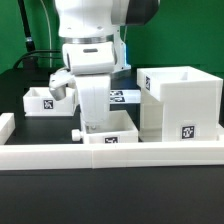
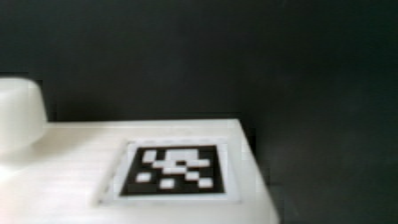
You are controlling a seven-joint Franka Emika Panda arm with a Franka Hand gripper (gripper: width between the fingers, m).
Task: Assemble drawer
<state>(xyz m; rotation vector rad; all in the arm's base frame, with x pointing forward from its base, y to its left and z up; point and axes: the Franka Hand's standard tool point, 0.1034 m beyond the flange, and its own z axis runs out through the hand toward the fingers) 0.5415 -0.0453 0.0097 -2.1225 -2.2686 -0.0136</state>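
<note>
The drawer's tall white casing (image 1: 181,100) stands at the exterior view's right with a tag low on its front. One shallow tray (image 1: 112,131) sits at front centre against the border wall, its knob (image 1: 77,131) pointing to the exterior view's left. A second tray (image 1: 45,99) lies further back on the left. My gripper (image 1: 94,118) reaches straight down onto the front tray's back part; its fingertips are hidden there. The wrist view shows a white tagged tray face (image 2: 175,170) very close, with a rounded white knob (image 2: 15,115) beside it and no fingers visible.
A long low white border wall (image 1: 110,156) runs across the front. A bit of the marker board (image 1: 124,97) shows between the arm and the casing. The tabletop is black, with a green backdrop behind.
</note>
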